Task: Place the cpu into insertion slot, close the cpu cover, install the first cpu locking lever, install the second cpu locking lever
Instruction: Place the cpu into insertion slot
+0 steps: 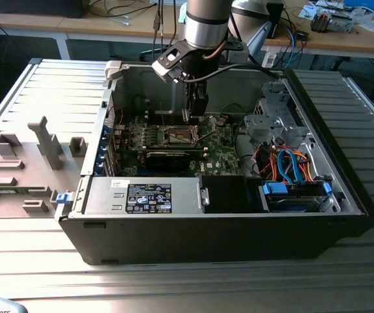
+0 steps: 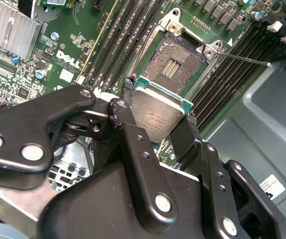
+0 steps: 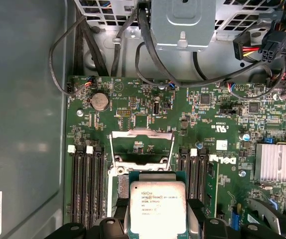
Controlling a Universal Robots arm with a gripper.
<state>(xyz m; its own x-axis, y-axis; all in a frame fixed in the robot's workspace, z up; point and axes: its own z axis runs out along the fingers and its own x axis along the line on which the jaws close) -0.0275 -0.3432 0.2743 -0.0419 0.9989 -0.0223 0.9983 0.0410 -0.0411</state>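
- Your gripper [image 1: 192,111] hangs inside the open case [image 1: 239,228], upper middle of the exterior view, over the green board [image 1: 223,140].
- Its fingers [image 2: 189,132] are clenched on the cpu [image 2: 155,115], one pad on each of two opposite edges. The metal lid faces the camera in both wrist views.
- The cpu is in the air and not seated.
- In the second wrist view the slot [image 2: 174,62] lies just past the chip's far edge. Its dark centre and pin field are bare.
- In the first wrist view the chip overlaps part of the slot. My reading is that the cpu sits above it and a little off it, near but apart. You cannot judge the height from these views.
- The chip is square, so it has no long axis. Its edges run roughly parallel with the slot's rim, and I see no obvious twist.
- The cover [image 3: 142,149] is raised on the far side of the slot, apart from the chip.
- One lever [image 2: 242,59] shows as a thin rod sticking out free beside the slot. I judge it unlatched.
- Writing: there is grey print on the cpu lid and white lettering on the board. A black label [image 1: 149,197] sits on the box at lower middle of the exterior view. None of it is transcribed here.
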